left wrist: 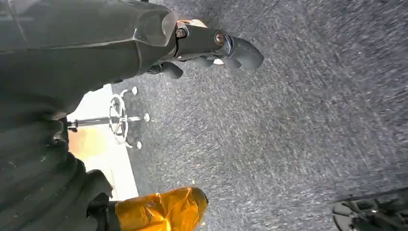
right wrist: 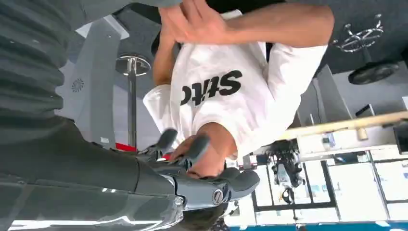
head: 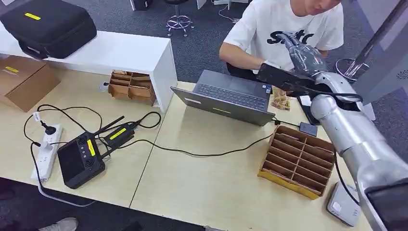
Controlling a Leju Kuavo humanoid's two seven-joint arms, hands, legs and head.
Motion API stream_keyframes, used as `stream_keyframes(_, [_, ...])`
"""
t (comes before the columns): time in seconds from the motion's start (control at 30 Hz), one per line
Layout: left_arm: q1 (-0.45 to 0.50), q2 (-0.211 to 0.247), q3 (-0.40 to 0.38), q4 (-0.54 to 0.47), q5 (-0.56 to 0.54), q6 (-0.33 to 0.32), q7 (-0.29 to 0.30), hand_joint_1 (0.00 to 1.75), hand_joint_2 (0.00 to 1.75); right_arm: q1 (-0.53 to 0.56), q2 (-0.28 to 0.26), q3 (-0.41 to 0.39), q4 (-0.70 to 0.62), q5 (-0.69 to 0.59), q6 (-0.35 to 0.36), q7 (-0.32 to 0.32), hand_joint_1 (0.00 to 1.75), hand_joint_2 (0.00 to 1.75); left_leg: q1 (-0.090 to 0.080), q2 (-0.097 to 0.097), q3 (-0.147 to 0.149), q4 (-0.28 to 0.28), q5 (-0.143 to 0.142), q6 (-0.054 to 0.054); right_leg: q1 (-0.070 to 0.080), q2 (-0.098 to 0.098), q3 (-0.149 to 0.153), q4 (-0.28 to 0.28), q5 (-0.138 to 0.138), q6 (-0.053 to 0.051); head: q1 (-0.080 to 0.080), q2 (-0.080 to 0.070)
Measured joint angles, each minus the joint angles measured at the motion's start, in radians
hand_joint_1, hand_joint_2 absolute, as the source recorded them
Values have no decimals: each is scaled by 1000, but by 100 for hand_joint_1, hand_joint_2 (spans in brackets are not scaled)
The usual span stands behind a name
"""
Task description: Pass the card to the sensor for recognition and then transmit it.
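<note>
The right hand [head: 304, 57] is raised beyond the open laptop [head: 230, 96] toward the person in the white T-shirt [head: 284, 29], its fingers [right wrist: 197, 144] spread and holding nothing visible, while the card cannot be made out and the left hand [left wrist: 211, 45] hangs over the carpet floor [left wrist: 298, 134], fingers loosely curled and empty.

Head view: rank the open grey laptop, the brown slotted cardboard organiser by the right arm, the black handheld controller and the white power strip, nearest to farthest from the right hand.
1. Open grey laptop, just left of the right hand.
2. Brown slotted cardboard organiser, beside the forearm.
3. Black handheld controller, left table.
4. White power strip, far left.
</note>
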Motion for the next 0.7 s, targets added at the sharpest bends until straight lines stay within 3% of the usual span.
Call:
stream_keyframes(0.13, [9, 1, 0, 0, 10, 4, -3, 0, 175, 43, -31, -35, -70, 7, -17, -3, 0, 175, 0, 0, 0, 0, 0, 0, 0, 0, 0, 0, 0, 0, 0, 0])
stream_keyframes(0.27, [21, 5, 2, 0, 37, 21, -18, 0, 175, 122, -86, -95, -202, 16, -92, -6, 0, 175, 0, 0, 1, 0, 0, 0, 0, 0, 0, 0, 0, 0, 0, 0])
stream_keyframes(0.43, [56, 12, 18, 0, 64, 40, -42, 0, 175, 270, -174, -224, -425, -30, -167, -9, 0, 175, 0, -2, 0, 0, 0, 0, 0, -2, 0, -1, 0, 0, 0, 0])
stream_keyframes(0.7, [76, 16, 49, 0, 87, 50, -50, 0, 175, 487, -270, -411, -602, -65, -152, -60, 0, 175, 0, -1, 0, 0, -1, 1, 0, -2, 1, -1, 0, 0, 0, 0])
